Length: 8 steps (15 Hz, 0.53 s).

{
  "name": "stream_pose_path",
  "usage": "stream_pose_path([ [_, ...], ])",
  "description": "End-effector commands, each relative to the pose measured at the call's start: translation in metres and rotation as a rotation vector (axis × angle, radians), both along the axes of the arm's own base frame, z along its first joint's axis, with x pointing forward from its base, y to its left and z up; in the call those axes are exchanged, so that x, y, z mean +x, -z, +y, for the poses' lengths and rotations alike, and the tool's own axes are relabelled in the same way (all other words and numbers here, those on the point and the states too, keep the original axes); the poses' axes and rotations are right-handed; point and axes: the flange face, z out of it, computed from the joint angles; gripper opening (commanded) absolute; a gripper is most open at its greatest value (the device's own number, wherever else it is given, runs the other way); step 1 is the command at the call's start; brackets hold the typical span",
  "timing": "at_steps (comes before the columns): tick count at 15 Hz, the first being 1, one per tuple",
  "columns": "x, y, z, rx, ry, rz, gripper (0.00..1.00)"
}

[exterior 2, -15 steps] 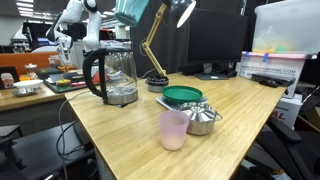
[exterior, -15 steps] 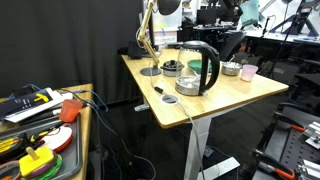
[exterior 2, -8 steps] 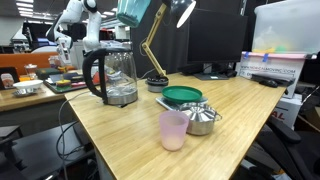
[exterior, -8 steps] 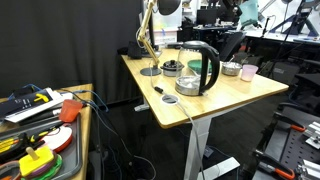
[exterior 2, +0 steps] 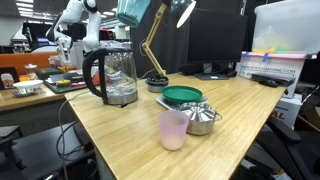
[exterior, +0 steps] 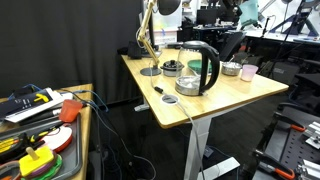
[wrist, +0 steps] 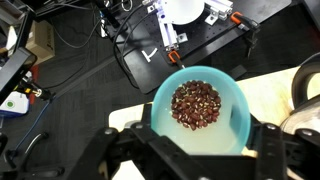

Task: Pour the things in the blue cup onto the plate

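While gripped high above the table (exterior 2: 120, 140), the blue cup (wrist: 200, 105) is seen clamped in the closed gripper (wrist: 200, 150), with brown beans (wrist: 196, 106) heaped inside. The green plate (exterior 2: 182, 96) lies well below on the table, just beside a metal bowl (exterior 2: 203, 118) and a pink cup (exterior 2: 174, 130). For a clean pour, the cup should be carried over the plate's centre, lowered close and tipped slowly, so that no beans are scattered.

Glass kettle (exterior 2: 115, 75), pale pink cup (exterior 2: 173, 130), metal bowl (exterior 2: 203, 120) and desk lamp's base (exterior 2: 155, 78) on the wooden table (exterior 2: 110, 140), all below the claw (wrist: 200, 140).
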Motion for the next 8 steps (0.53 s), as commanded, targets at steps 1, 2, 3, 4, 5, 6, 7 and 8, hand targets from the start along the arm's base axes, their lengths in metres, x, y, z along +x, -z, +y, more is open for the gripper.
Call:
stream_pose_path([
  [1,0.001,0.001,-0.002,-0.002,-0.005,0.016,0.54],
  [2,0.004,0.002,-0.004,-0.009,-0.003,0.022,0.54],
  [3,0.008,0.002,-0.006,-0.016,0.0,0.024,0.54],
  [4,0.012,0.003,-0.007,-0.025,0.005,0.026,0.54],
  [5,0.017,0.002,-0.009,-0.022,0.0,0.026,0.54],
  [6,0.023,0.001,-0.01,-0.028,0.002,0.02,0.54],
  [7,0.03,-0.001,-0.012,-0.031,0.002,0.01,0.54],
  [8,0.036,-0.002,-0.013,-0.035,0.001,0.002,0.54],
])
